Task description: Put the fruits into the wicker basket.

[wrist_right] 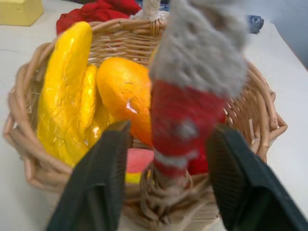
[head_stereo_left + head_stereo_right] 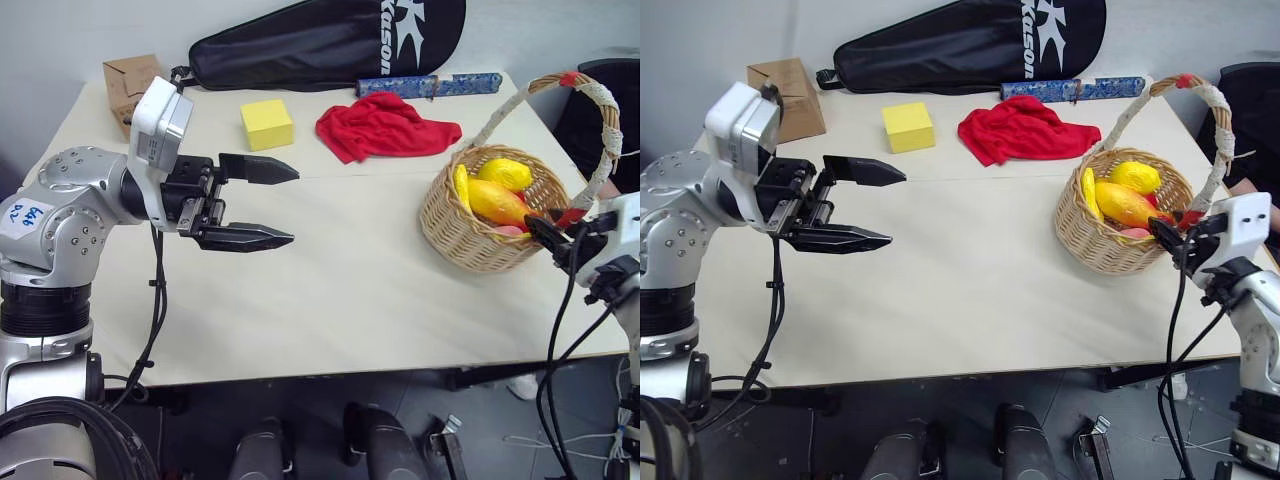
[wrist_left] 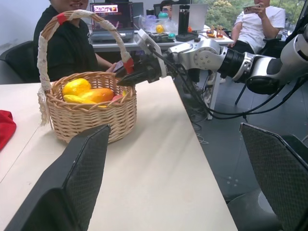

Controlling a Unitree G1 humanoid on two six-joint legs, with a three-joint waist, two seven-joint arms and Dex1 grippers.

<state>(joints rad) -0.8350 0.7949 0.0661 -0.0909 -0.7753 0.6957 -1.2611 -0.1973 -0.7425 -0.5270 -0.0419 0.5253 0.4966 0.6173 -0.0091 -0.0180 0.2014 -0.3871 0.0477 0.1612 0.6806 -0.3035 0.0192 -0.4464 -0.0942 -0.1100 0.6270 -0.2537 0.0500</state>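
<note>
The wicker basket [image 2: 460, 235] stands at the table's right side, its cloth-wrapped handle [image 2: 600, 110] arching over it. Inside lie the fruits: a banana [image 2: 462, 188], a lemon [image 2: 505, 173], an orange-yellow mango [image 2: 497, 203] and small red ones [image 1: 144, 159]. My right gripper [image 2: 535, 225] is at the basket's near right rim, open, its fingers [image 1: 96, 178] on either side of the handle's red end [image 1: 180, 120] without touching it. My left gripper [image 2: 292, 205] hovers over the table's left part, pointing right, open and empty.
At the back of the table lie a yellow foam cube [image 2: 266, 124], a red cloth [image 2: 383, 127], a cardboard box [image 2: 125, 85], a black racket bag [image 2: 330, 40] and a blue roll [image 2: 430, 84]. People [image 3: 72, 43] sit just beyond the basket's side of the table.
</note>
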